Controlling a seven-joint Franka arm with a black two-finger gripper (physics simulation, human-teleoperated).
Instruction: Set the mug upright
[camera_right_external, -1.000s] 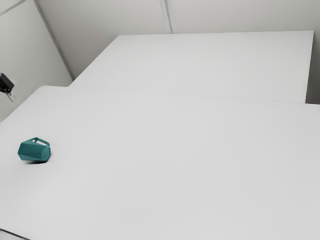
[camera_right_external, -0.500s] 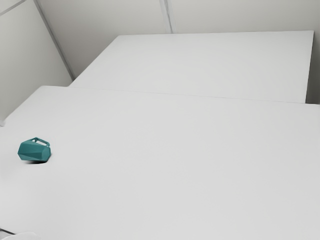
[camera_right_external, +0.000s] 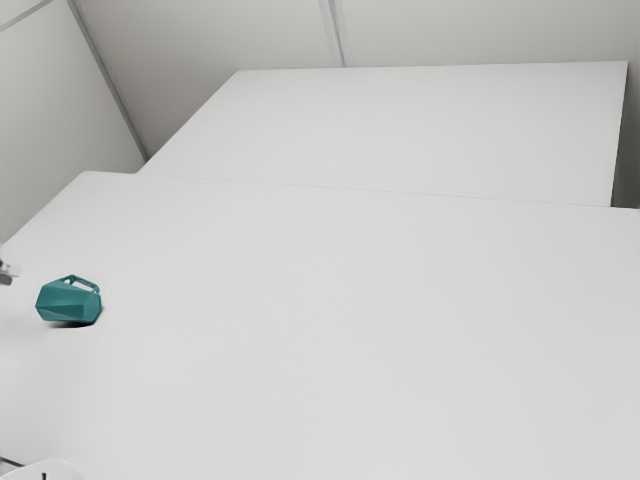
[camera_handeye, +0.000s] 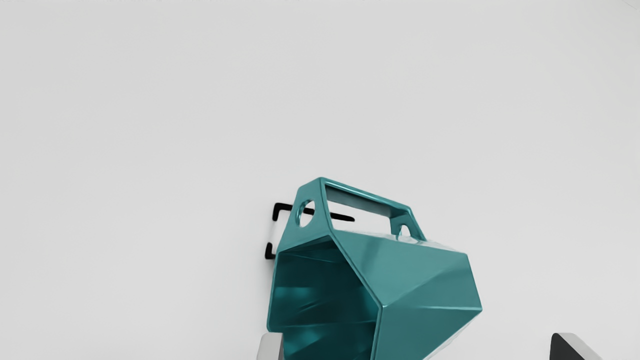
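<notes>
- Claw (camera_right_external: 8, 272): located at the exterior view's left edge, partly in frame. State: open. One finger (camera_handeye: 270, 347) stands well apart from the opposite finger (camera_handeye: 575, 347).
- Mug (camera_right_external: 68, 300): located on the tabletop (camera_right_external: 330, 330), just to the exterior view's right of my claw. Orientation: lying on its side, not upright.
- Mug, relative to my fingers: its open mouth (camera_handeye: 325, 290) lies on the side of the first finger, whose tip overlaps the rim in the wrist view. I cannot tell whether they touch.
- Handle (camera_handeye: 370, 195): on the mug's upper side. Black marks (camera_handeye: 345, 218) show beside and through it.
- Second white surface (camera_right_external: 430, 125): located beyond the tabletop, toward the exterior view's right.
</notes>
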